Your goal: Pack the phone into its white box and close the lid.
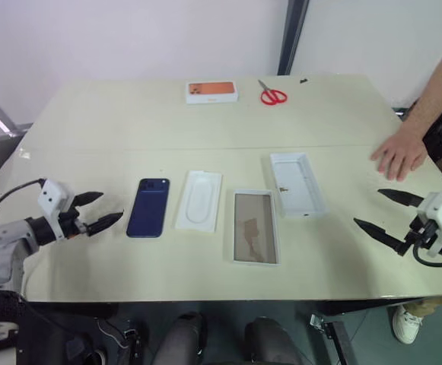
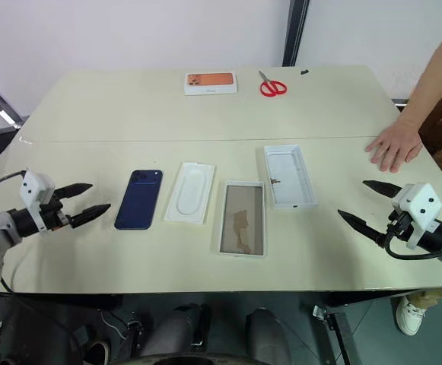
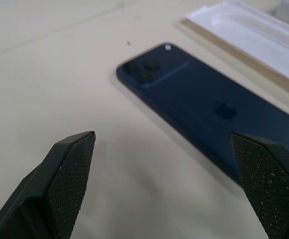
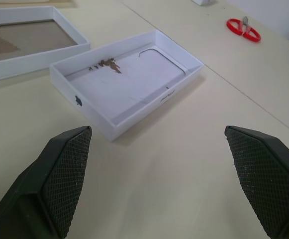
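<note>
Right gripper [image 1: 384, 211] wide — a person's hand [image 1: 399, 154] just beyond.

No words or numbers can be read anywhere; the only sign is a faint apple-shaped logo on the back of the phone [image 3: 224, 110], and a small dark mark on the lid [image 4: 78, 100] stays too small to make out

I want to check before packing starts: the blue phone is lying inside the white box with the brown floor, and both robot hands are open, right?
Not quite. The phone lies bare on the table, and the white box is empty, as the left eye view shows. Both hands are open.
</note>
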Available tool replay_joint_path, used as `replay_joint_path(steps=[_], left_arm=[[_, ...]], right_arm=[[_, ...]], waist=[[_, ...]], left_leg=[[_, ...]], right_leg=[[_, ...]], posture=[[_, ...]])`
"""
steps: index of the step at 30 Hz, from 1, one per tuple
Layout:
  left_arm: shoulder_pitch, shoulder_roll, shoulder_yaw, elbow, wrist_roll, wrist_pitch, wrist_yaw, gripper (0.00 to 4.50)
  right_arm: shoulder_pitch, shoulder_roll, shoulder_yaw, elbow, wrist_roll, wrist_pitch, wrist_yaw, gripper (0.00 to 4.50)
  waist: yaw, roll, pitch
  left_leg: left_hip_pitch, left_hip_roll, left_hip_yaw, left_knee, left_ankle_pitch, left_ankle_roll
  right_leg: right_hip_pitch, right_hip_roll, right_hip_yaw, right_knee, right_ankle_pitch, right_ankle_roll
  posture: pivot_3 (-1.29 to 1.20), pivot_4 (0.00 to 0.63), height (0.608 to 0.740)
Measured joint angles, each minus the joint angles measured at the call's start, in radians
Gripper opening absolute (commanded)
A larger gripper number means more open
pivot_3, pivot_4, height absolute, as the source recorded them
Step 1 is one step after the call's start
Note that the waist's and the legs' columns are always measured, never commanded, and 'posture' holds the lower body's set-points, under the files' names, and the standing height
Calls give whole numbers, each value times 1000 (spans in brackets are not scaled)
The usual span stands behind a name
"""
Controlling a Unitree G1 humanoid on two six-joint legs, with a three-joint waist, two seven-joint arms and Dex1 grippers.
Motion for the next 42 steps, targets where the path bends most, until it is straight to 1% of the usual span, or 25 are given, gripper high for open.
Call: replay_joint_path(steps=[7,17,24,27,30,34,35,38,42], left_arm=[[-12,0,22,-21,-3,12,8,4500],[-17,0,22,-50,-23,68,-1,4500],[-24,-2,12,-107,-30,160,-3,4500],[-55,-15,-5,-153,-46,242,23,4500],[-64,-26,-46,-250,-63,374,75,4500],[-129,-74,-104,-357,-79,525,156,4500],[-141,-77,-115,-366,-80,543,163,4500],[-202,-136,-141,-377,-89,634,230,4500],[-225,-167,-181,-409,-87,722,296,4500]], right_arm=[[-40,-8,8,25,-19,-15,0,4488],[-41,-8,20,21,-36,-17,-1,4488],[-40,-7,48,-15,-37,-7,-7,4488],[-52,-8,70,-58,-38,19,-12,4488],[-76,-17,106,-124,-34,76,-11,4488],[-158,-18,172,-214,-16,171,-16,4488],[-172,-18,181,-229,-16,180,-19,4488],[-245,13,244,-272,-26,204,-50,4488],[-247,22,285,-285,-37,206,-55,4488]], waist=[[4,0,0],[3,0,0],[3,0,0],[5,0,0],[4,0,0],[4,0,0],[3,0,0],[4,-1,1],[5,-1,1]], left_leg=[[0,0,0,0,0,0],[0,0,0,0,0,0],[0,0,0,0,0,0],[0,0,0,0,0,0],[0,0,0,0,0,0],[0,0,0,1,0,0],[-1,0,0,0,0,0],[-1,0,0,1,0,0],[-2,-1,0,1,0,0]], right_leg=[[-1,0,0,0,0,0],[-1,0,0,0,0,0],[0,0,0,0,0,0],[0,0,0,0,0,0],[0,0,0,0,0,0],[0,0,0,0,0,0],[0,0,0,0,0,0],[0,1,0,0,0,0],[0,0,0,0,0,0]], posture=[[0,150,734],[0,150,734],[0,150,734],[0,150,734],[0,150,734],[0,150,734],[0,150,734],[0,150,734],[0,150,734]])
